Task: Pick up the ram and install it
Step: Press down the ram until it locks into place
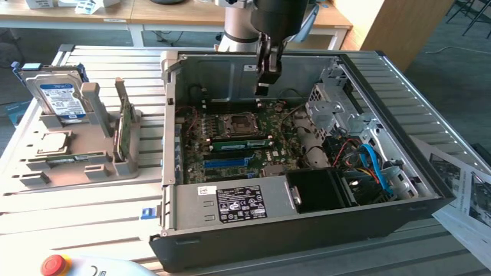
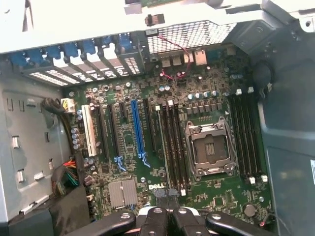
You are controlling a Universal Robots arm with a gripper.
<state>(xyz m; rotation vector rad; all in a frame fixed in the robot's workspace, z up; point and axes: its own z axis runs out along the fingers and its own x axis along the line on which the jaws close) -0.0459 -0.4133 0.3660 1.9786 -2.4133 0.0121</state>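
Slatted metal tabletop (image 1: 92, 201) nearest me carries an open computer case (image 1: 307, 230). Inside it, I see the ram (image 1: 242, 144) lying seated on the motherboard (image 1: 230, 155) beside the CPU socket (image 2: 209, 150). Above, my gripper (image 1: 266, 87) hangs with fingers pressed together, empty.

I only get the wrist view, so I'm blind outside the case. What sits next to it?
Observer: A grey holder stands on the exterior view's left of the case, with a hard drive upright in it.
Operator: Any green board there?
Observer: Yes, a green card stands on edge in the holder.
Operator: How high is the gripper?
Observer: The gripper hangs well above the motherboard, near the rear wall.
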